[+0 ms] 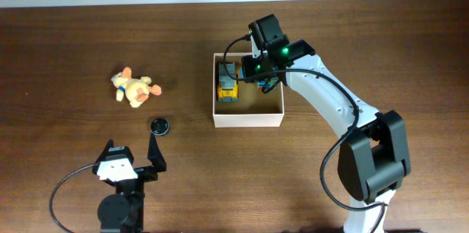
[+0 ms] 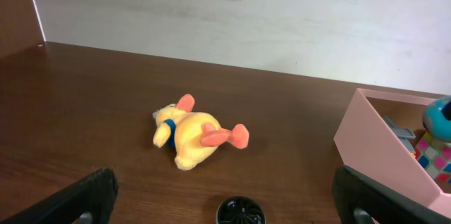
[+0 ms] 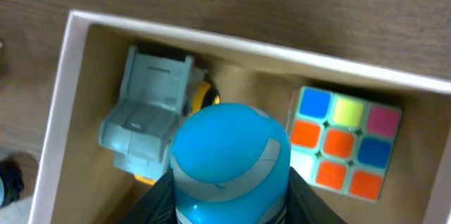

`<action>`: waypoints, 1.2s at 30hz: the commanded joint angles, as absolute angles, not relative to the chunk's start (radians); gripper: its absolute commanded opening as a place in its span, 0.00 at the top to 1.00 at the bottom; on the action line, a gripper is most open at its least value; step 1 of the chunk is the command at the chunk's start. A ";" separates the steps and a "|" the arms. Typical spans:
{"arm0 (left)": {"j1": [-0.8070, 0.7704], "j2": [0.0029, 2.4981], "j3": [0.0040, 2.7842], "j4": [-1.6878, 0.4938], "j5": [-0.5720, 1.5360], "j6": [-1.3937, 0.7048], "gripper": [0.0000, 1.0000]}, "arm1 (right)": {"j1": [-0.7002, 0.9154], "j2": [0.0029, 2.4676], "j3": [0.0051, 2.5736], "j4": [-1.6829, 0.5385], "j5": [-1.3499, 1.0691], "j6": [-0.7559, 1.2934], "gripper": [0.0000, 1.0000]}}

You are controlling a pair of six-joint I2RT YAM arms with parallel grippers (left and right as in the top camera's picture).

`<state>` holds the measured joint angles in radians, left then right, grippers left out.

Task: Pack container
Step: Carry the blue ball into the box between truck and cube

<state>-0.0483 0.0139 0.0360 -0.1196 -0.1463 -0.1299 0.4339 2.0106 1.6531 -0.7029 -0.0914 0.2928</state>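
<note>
Dark wood desk [image 1: 73,42], pale wall along far edge. On it the container [image 1: 248,121]: square white box, tan inside, right of ctr, toward far edge.

Inside, left part: grey/yellow toy truck [image 1: 229,83]. Right part: colour-tile cube [image 3: 345,143], flat on box floor, just beside one wall.

Over box interior, betw. truck and cube, the right end effector [image 3: 229,199] is clenched on a blue rounded toy [image 3: 229,153]; its dark fingers [image 3: 163,199] hug both sides. Left wrist view: blue toy's top shows above box rim, cube just below it in that view. The right arm [image 1: 330,97] reaches in from near-right.

Outside box, well to left: yellow plush duck [image 1: 132,88] w/ orange feet, lying on its side. Small black round disc [image 1: 160,126] sits nearer than duck, betw. duck and the left end effector [image 1: 133,146]. That one is at near-left, released, prongs spread wide, pointing toward far edge, apart from disc.
</note>
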 commanded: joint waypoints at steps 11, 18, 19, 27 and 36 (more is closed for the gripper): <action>-0.045 0.006 0.031 -0.117 -0.154 -0.114 0.01 | 0.437 2.085 1.667 -0.653 -0.082 0.357 0.62; -0.045 0.006 0.031 -0.117 -0.154 -0.114 0.01 | 0.437 2.085 1.667 -0.609 -0.081 0.362 0.46; -0.045 0.006 0.031 -0.117 -0.154 -0.114 0.01 | 0.437 2.085 1.667 -0.607 -0.072 0.379 0.40; -0.045 0.006 0.031 -0.117 -0.154 -0.114 0.01 | 0.437 2.085 1.668 -0.608 -0.072 0.380 0.25; -0.045 0.006 0.031 -0.117 -0.154 -0.114 0.01 | 0.441 2.061 1.767 -0.706 -0.154 0.378 0.24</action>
